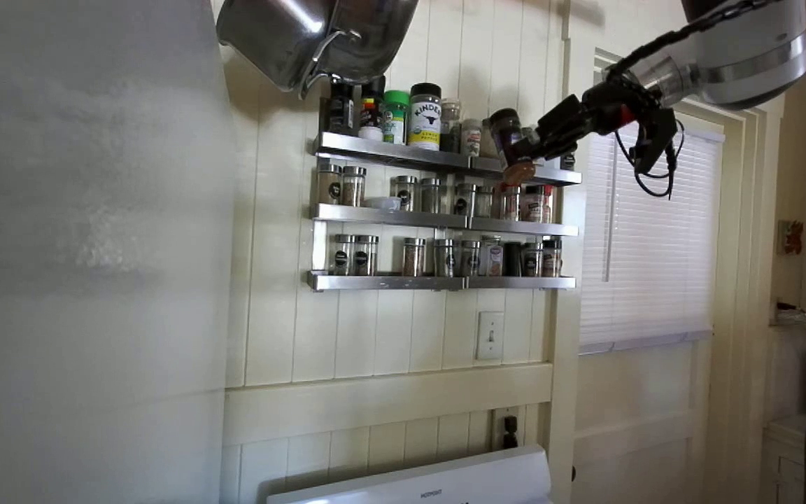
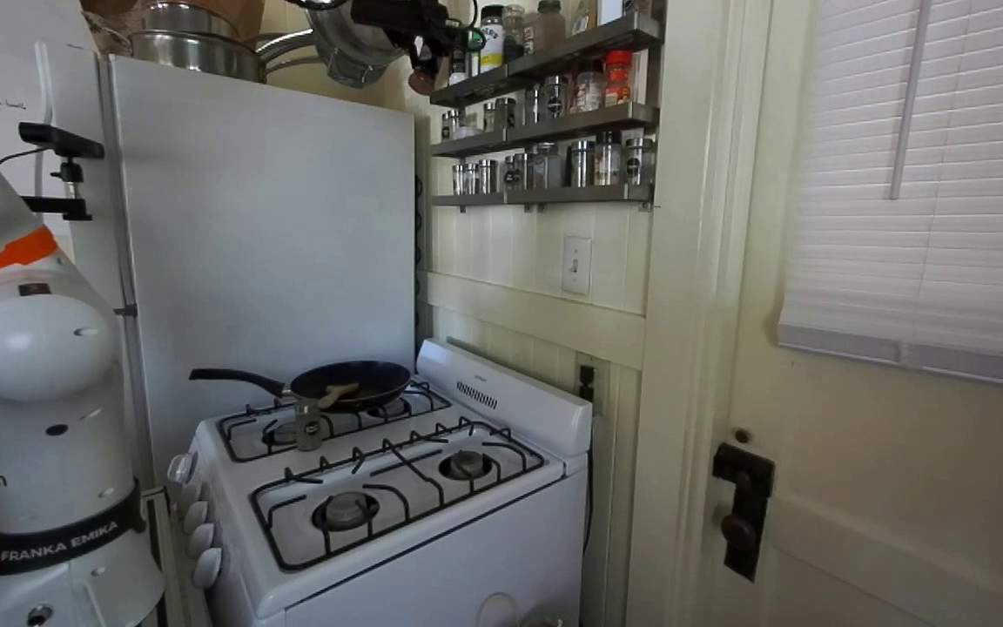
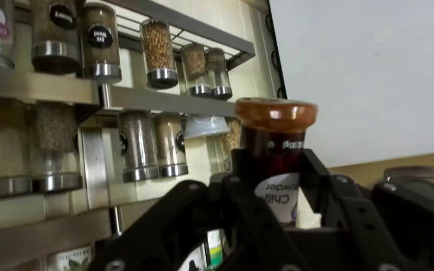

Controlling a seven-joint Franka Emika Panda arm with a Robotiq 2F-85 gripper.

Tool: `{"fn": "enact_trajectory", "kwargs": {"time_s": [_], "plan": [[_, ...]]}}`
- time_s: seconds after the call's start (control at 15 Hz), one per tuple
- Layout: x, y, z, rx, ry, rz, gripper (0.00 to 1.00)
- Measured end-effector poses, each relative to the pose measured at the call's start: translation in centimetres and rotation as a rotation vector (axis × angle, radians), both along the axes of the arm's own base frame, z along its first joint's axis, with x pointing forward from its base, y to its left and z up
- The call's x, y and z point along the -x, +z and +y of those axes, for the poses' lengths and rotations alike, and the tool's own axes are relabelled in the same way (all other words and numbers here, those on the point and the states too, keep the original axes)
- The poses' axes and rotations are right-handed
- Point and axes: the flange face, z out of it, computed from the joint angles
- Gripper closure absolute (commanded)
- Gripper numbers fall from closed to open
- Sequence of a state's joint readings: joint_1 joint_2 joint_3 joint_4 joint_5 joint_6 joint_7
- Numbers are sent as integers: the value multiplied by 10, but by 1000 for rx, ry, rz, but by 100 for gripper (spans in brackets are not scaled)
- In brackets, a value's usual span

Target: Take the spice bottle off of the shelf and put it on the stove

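Observation:
The spice bottle, dark with a reddish-brown base and a "Chili Powder" label, is in the wrist view (image 3: 277, 146), which stands upside down. It is held cap up and slightly tilted in an exterior view (image 1: 506, 131); its base shows in an exterior view (image 2: 421, 80). My gripper (image 3: 275, 165) is shut around the bottle's body, which also shows at the gripper (image 1: 534, 145) in an exterior view. The bottle is in front of the silver shelf (image 1: 392, 214), off its rails. The white stove (image 2: 510, 383) stands below; only its back panel (image 1: 438, 483) shows in an exterior view.
Rows of jars and a green-capped bottle (image 1: 395, 115) line the shelf. Steel pots (image 1: 319, 42) hang beside it. On the stove are a black pan (image 2: 353, 383) and a small jar (image 2: 308, 427). A white fridge (image 2: 266, 226) and a door with blinds (image 2: 919, 218) flank the stove.

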State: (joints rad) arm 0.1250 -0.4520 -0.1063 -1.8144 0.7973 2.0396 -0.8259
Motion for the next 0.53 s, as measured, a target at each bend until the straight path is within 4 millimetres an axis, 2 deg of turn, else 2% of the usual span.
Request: {"fn": "enact_trajectory", "kwargs": {"time_s": [0.33, 0.4, 0.53], "plan": [[22, -93, -14, -91, 56, 140, 86], [30, -113, -14, -114, 71, 184, 61], [46, -150, -14, -144, 90, 262, 61]]}}
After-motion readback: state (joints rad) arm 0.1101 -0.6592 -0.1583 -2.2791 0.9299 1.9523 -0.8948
